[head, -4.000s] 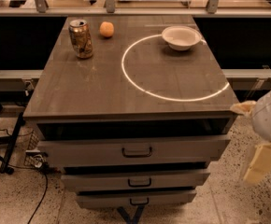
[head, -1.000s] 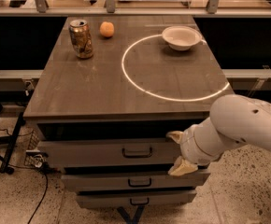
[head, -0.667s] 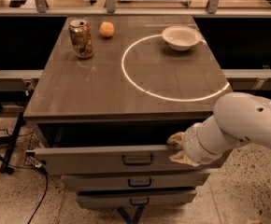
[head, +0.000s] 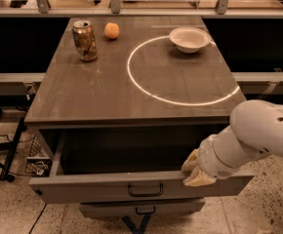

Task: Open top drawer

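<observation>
The top drawer (head: pixel 92 186) is pulled well out from under the grey tabletop, showing its deep dark inside. Its flat grey front carries a dark loop handle (head: pixel 145 189) at centre. My gripper (head: pixel 194 170) sits on the drawer front's top edge, right of the handle, its cream fingertips (head: pixel 196 178) hooked over the rim. The white arm (head: pixel 258 135) comes in from the right. A smaller drawer (head: pixel 141 209) shows below, closed.
On the tabletop (head: pixel 107 91) stand a soda can (head: pixel 85 40), an orange (head: pixel 111 30) and a white bowl (head: pixel 189 38), with a lit ring (head: pixel 180 72) on the surface. Cables and a stand leg (head: pixel 12 150) lie on the floor at left.
The arm came in from the right to the top drawer's front. The drawer has slid out toward the camera, from closed to wide open.
</observation>
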Tool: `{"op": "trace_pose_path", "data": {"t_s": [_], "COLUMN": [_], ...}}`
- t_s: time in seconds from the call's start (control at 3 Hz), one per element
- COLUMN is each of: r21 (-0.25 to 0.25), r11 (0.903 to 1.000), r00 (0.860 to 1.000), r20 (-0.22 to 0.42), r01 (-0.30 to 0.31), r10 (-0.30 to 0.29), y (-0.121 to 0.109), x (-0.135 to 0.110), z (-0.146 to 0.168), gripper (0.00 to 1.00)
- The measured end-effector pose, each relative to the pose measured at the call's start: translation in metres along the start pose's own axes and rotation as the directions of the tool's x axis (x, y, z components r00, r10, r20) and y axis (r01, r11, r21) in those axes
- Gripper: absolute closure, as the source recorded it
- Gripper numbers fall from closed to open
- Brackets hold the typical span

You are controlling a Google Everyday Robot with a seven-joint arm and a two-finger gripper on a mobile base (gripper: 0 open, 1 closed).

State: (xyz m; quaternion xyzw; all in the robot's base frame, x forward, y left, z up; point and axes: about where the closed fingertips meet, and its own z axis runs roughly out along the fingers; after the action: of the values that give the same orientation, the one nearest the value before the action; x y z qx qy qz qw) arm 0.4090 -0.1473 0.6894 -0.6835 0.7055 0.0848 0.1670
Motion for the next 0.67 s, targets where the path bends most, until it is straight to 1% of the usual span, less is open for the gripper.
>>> {"op": "trace_pose_path", "data": {"t_s": [0.67], "r21": [-0.006], "r11": [1.0000], "r00": [1.000], "r20": [-0.012], "r01": [-0.002], "r10": [0.002], "y": [0.0019], "x": [0.0015], "z": [-0.0018], "gripper": [0.15]}}
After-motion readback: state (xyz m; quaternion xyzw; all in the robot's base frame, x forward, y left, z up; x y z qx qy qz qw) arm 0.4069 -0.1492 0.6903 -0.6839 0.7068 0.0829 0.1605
